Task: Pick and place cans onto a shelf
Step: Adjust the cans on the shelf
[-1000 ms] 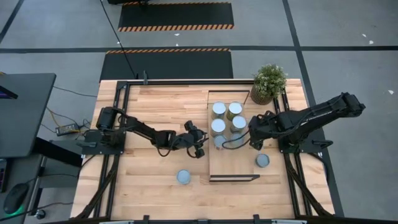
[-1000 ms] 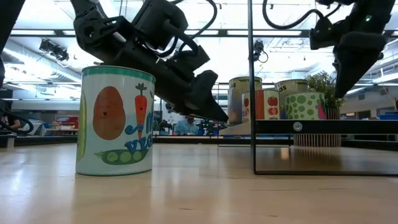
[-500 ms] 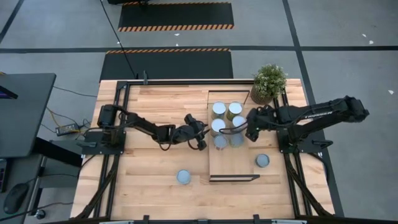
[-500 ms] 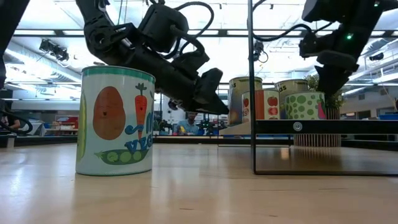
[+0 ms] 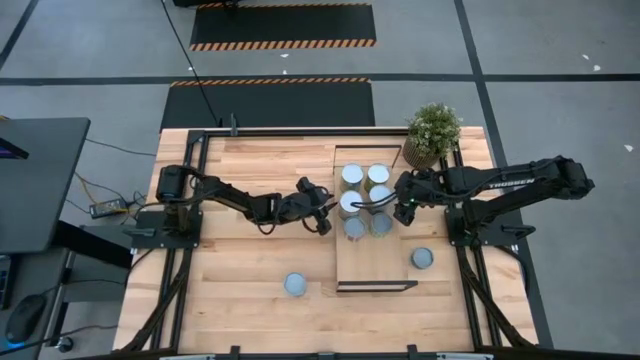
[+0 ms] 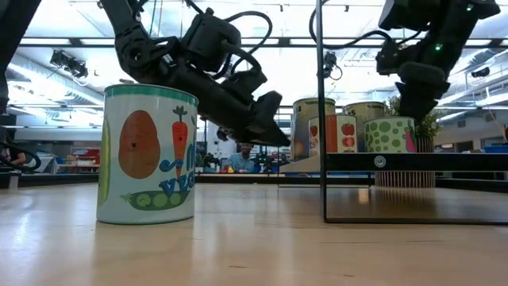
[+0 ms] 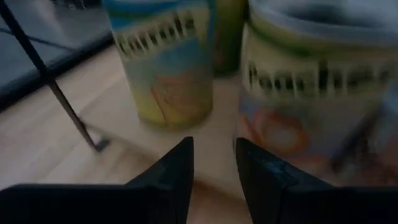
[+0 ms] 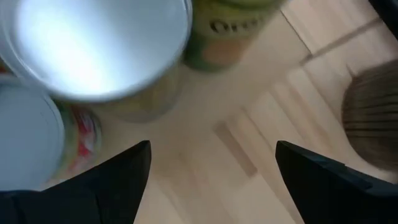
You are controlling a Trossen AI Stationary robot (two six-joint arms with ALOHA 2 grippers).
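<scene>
Several cans (image 5: 352, 176) stand upright in two rows on the light-wood shelf (image 5: 375, 268). One can (image 5: 295, 284) stands on the table near the front, large in the low view (image 6: 148, 155). Another can (image 5: 423, 258) stands by the shelf's right edge. My left gripper (image 5: 325, 222) hangs just left of the shelf, slanting down toward two cans (image 7: 166, 62), its fingers (image 7: 212, 146) a narrow gap apart with nothing between them. My right gripper (image 5: 403, 206) hovers wide open (image 8: 211, 168) above the shelf's right side, beside a can's silvery top (image 8: 99, 43).
A potted green plant (image 5: 432, 132) stands at the table's far right corner, just beyond the shelf. The shelf's thin black frame (image 6: 321, 119) rises upright at its near end. Bare tabletop lies to the left (image 5: 240, 270).
My left gripper has swung toward the table's far edge, closing on the shelf's left side and keeping its narrow gap. My right gripper has moved toward the far edge over the shelf's right side and rolled somewhat, still wide open. No can has moved.
</scene>
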